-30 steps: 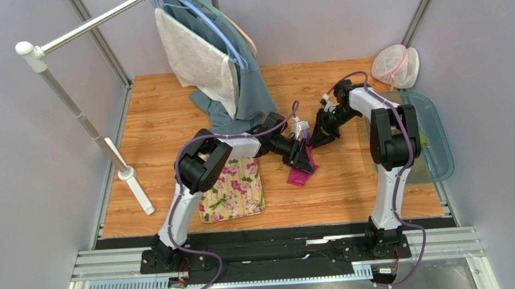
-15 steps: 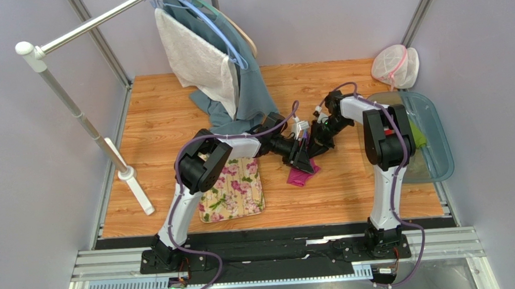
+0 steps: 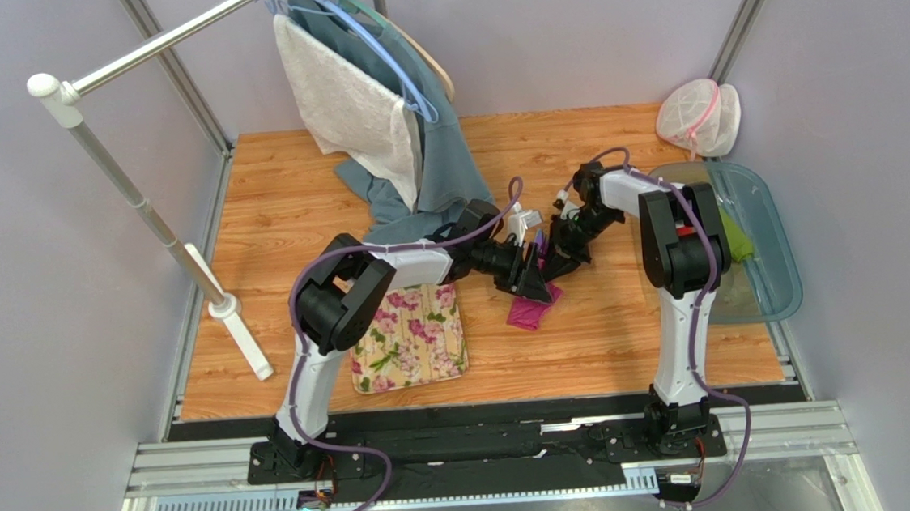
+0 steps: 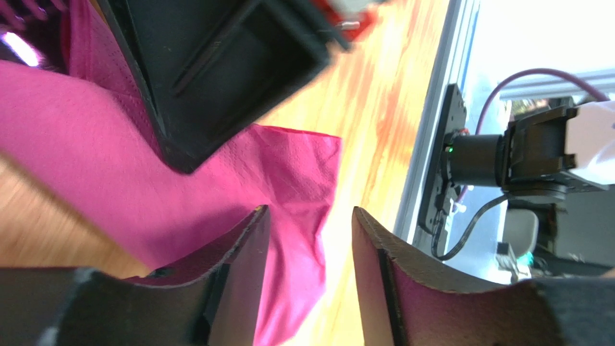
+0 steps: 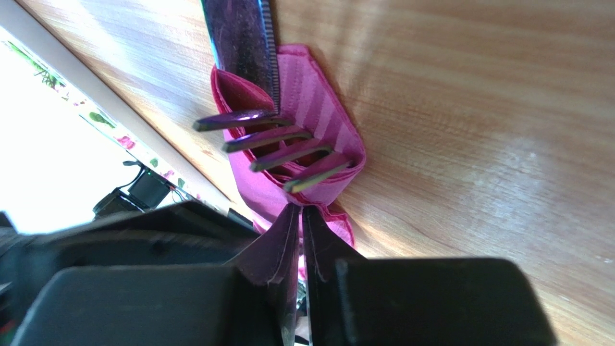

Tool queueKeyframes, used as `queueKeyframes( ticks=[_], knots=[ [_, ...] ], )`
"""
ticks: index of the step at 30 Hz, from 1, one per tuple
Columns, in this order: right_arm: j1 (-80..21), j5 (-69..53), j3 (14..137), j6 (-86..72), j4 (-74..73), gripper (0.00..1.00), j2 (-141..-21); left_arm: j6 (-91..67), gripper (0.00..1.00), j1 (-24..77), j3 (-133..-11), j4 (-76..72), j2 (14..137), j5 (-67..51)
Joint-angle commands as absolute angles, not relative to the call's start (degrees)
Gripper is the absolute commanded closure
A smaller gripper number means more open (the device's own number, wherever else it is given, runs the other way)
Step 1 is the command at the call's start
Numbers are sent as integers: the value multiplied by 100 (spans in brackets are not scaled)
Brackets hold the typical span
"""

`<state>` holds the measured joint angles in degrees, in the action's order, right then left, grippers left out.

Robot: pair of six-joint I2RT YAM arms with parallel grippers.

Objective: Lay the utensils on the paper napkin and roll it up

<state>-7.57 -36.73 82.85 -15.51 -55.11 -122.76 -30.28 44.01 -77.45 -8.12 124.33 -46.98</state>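
The magenta paper napkin lies partly rolled on the wooden table, just right of the flowered mat. In the right wrist view the napkin is wrapped round dark metal utensils: the fork tines and a knife blade stick out of it. My right gripper is shut, pinching the napkin's edge at the roll's end; it also shows in the top view. My left gripper is open with the napkin lying between and under its fingers; from above it meets the right gripper.
A cream flowered mat lies left of the napkin. A grey-blue cloth and a white towel hang from a rack at the back left. A teal tray and a mesh bag sit at the right.
My right gripper has moved down onto the napkin beside the left gripper. The left arm's elbow has swung left, and the napkin has shifted a little.
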Motion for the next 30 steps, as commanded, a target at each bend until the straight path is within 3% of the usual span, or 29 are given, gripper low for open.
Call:
queueKeyframes(
  ticks=[1, 6, 7, 10, 13, 30],
  knots=[
    [-765, -2356, 8244, -1274, -4975, 91, -12656, -2900, 48, 4368, -7559, -967, 11559, -4439],
    [-765, -2268, 8253, -1222, -4948, 91, -12647, -3163, 60, 4228, -7304, -914, 11347, -4377],
    [-782, -2259, 8262, -1213, -4940, 91, -12647, -3216, 69, 4167, -7269, -905, 11355, -4412],
    [-782, -2233, 8262, -1213, -4922, 91, -12639, -3278, 83, 4157, -7233, -809, 11487, -4640],
    [-791, -2215, 8279, -1222, -4922, 91, -12665, -3427, 89, 4157, -7260, -905, 11689, -4850],
    [-852, -2083, 8806, -1239, -4931, 92, -12850, -3770, 97, 4280, -7497, -580, 12901, -4949]
  ],
)
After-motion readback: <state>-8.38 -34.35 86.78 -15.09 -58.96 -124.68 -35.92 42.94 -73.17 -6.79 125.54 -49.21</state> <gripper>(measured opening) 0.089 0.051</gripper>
